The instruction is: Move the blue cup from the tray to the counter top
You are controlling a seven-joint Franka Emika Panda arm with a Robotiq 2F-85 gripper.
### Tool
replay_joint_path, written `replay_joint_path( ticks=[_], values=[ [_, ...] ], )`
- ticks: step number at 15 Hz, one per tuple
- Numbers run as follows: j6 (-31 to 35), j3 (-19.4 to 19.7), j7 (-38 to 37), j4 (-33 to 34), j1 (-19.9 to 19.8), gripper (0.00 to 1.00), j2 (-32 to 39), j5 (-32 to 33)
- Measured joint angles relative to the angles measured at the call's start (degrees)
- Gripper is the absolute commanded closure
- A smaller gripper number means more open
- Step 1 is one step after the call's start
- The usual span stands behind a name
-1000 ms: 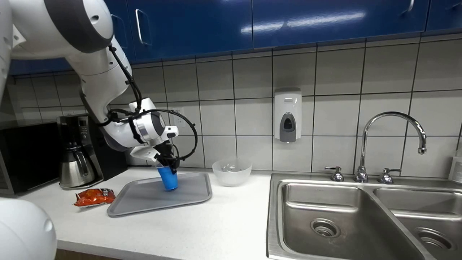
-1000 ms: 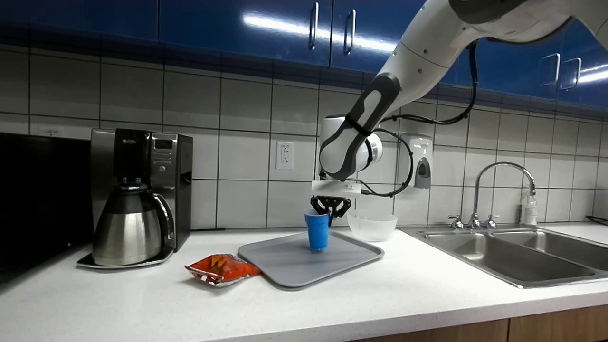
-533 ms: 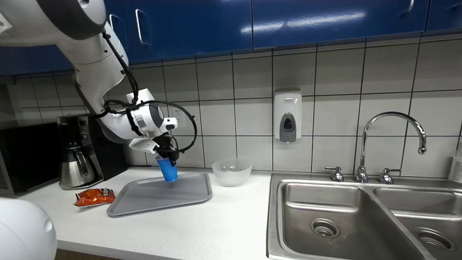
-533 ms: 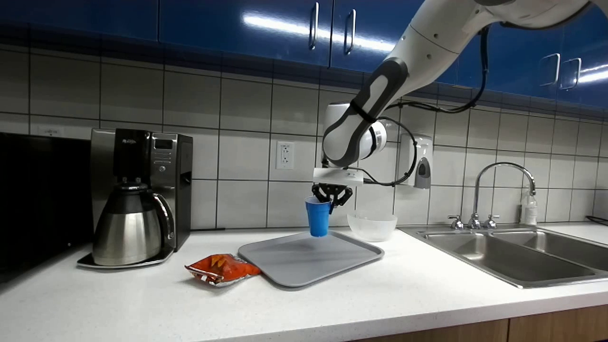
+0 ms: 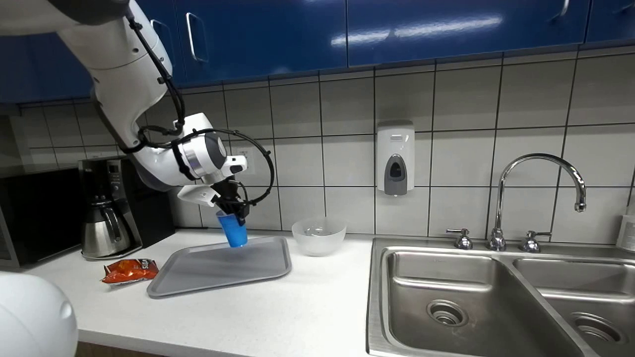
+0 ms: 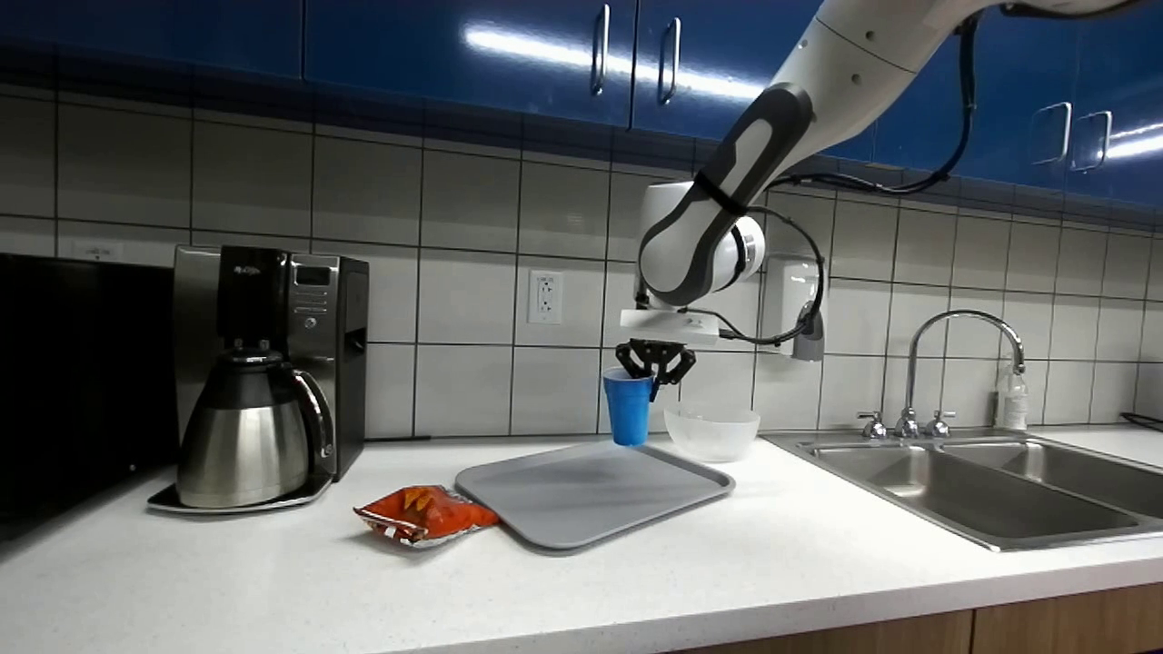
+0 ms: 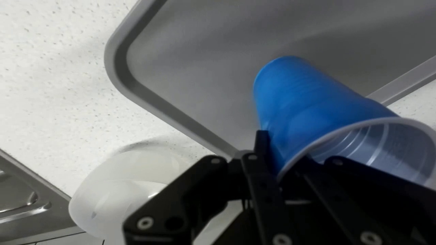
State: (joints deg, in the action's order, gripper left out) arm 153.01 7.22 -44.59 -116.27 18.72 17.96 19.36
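As my fingers (image 7: 261,147) pinch one side of the blue cup (image 7: 306,102) near its lip, long axis tilted, base above the tray (image 6: 581,500), I likely must swing it past the rim to tabletop (image 6: 772,545).

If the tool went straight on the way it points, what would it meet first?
Probably the tray, with the cup the tool holds touching it first; how far below is unclear.
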Motion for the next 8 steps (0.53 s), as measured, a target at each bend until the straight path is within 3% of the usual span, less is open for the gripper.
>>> replay_joint_path(
  ticks=[8],
  values=[
    [0.00,0.28,0.00,-8.05,-1.78,0.99,-6.83,2.11]
  ],
)
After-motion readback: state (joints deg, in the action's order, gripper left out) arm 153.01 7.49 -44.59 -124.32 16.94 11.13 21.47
